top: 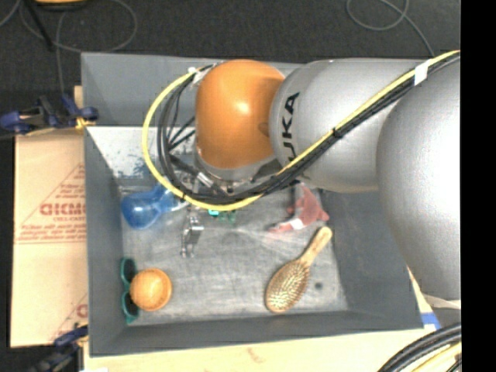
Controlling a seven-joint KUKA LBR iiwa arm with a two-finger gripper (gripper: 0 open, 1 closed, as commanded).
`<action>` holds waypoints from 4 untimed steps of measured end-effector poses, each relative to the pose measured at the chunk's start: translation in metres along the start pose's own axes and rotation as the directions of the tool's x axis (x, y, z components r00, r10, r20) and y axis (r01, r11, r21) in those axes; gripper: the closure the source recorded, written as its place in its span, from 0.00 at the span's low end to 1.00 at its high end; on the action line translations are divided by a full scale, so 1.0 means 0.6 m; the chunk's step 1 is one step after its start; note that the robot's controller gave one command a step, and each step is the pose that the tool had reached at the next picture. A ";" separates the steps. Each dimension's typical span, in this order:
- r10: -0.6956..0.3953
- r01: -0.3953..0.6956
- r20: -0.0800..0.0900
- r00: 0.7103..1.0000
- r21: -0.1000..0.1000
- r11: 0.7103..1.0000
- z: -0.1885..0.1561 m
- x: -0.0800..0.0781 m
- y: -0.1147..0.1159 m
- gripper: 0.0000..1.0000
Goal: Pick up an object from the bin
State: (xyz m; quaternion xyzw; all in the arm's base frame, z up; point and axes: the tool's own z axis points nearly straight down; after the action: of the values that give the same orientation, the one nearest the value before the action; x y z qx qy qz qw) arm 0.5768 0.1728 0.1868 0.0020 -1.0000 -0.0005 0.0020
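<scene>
The pincer (pixel 190 235) hovers above bare bin floor (pixel 232 281) beside a blue bulb (pixel 142 209), spread or pressed together I cannot tell, seemingly mid-approach, and must next settle over one thing.

Far behind the gripper (pixel 191 236) lay a dark floor (pixel 232 14) (carpet-like), thin cables (pixel 349 6) looped across it.

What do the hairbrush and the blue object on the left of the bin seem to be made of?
The hairbrush looks like pale, matte wood: tan handle and oval head; the bristles' material is unclear. The blue object seems to be glossy translucent plastic, since its rounded body shows bright highlights.
</scene>
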 end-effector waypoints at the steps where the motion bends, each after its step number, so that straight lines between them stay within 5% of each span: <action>1: 0.003 -0.003 0.007 1.000 -0.001 1.000 -0.007 -0.003 -0.001 0.00; 2: -0.041 0.041 0.007 0.999 0.002 0.999 -0.027 -0.058 0.040 0.00; 4: -0.117 0.117 0.028 0.993 -0.002 0.993 0.136 -0.093 0.047 0.00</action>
State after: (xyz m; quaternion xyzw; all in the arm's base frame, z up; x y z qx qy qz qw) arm 0.6322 0.2014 0.1049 0.0607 -0.9981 -0.0025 -0.0122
